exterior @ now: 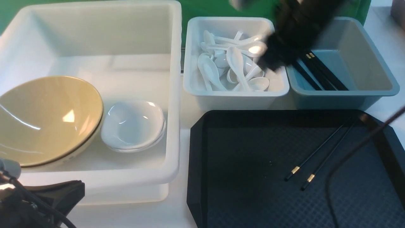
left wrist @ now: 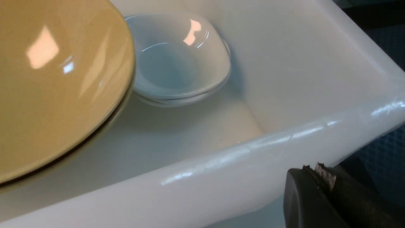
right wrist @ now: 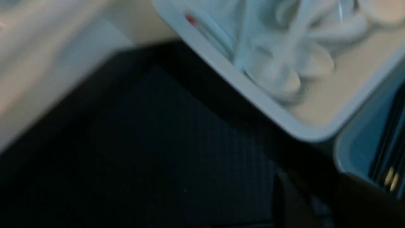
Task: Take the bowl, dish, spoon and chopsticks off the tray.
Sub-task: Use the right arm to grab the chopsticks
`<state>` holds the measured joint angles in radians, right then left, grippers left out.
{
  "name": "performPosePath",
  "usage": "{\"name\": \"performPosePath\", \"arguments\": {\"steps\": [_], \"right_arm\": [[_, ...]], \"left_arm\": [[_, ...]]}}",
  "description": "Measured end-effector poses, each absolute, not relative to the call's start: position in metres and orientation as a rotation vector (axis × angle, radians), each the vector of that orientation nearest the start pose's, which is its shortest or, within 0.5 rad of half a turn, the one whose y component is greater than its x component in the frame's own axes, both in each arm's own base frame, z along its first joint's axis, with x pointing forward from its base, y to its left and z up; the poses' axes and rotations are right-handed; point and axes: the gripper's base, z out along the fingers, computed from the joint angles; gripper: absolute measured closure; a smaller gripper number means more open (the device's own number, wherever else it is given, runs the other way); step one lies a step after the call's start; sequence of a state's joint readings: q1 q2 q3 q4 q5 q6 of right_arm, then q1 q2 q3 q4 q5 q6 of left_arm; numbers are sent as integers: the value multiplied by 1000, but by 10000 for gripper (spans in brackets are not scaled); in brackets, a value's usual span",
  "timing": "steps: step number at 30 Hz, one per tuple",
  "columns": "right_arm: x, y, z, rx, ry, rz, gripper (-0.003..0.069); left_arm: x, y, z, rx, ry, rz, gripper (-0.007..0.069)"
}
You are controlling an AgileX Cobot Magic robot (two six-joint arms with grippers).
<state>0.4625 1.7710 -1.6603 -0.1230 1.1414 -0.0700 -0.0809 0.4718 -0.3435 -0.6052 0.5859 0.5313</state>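
Black tray (exterior: 240, 190): one chopsticks pair (exterior: 318, 149) | white dishes (exterior: 133, 125): two | left jaws closed, empty | right jaws blurred, partly open

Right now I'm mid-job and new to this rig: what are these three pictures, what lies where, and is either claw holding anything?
This is a robot with two arms, each ending in a claw. The wide picture looks forward from between the arms. The other two come from a camera on each wrist. On the left, a large white tub holds a yellow bowl and stacked white dishes. Behind the black tray sit a small white tub of white spoons and a grey-blue tub with black chopsticks. One pair of chopsticks lies on the tray. The left claw is shut and empty, outside the large tub's wall. The right claw is blurred but partly open, and nothing shows in it.
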Motion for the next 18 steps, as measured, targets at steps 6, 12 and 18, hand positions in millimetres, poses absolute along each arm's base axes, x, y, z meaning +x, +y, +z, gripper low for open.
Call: {"name": "performPosePath", "arguments": {"steps": [6,12,18], "right_arm": [[352,140,230,-646,2713,16,625],[362,145,184,-638,2688,42,625],[352,138,170,-688,2842,-17,625]], "left_arm": [[90,-36,254,271,2072,-385,636],[90,-35,255,268,2062,-378,636],[89,-36,253,286,2082,-388,636]]}}
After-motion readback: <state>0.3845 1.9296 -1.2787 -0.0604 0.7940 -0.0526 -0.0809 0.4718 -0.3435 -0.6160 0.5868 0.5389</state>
